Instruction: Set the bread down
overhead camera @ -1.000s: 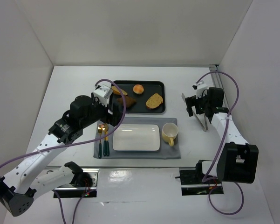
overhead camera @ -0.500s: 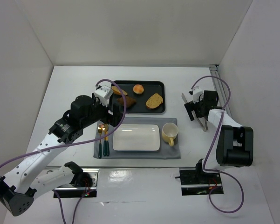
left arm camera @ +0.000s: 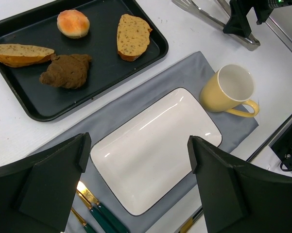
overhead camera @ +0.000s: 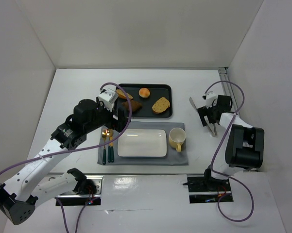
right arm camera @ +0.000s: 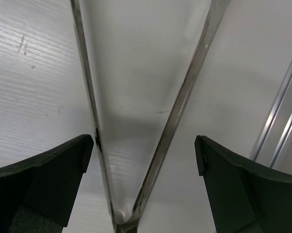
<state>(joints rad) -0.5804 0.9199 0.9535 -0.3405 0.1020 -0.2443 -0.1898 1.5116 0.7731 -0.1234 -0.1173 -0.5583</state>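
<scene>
Four breads lie on the tray (left arm camera: 102,63) (right pincer (right arm camera: 143,160) spread over tongs (right arm camera: 180,107)).

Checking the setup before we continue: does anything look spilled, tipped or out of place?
Nothing stands out. The bread sits on the black tray, the white plate lies flat and bare, the yellow mug stands upright.

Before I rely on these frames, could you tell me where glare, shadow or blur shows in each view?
Top external: even light, with a bright reflection on the glossy near strip of the table. Left wrist: sharp; the bread is clear, soft streaks of glare on the white plate. Right wrist: very close on the tongs, a grey shadow between their arms.
</scene>
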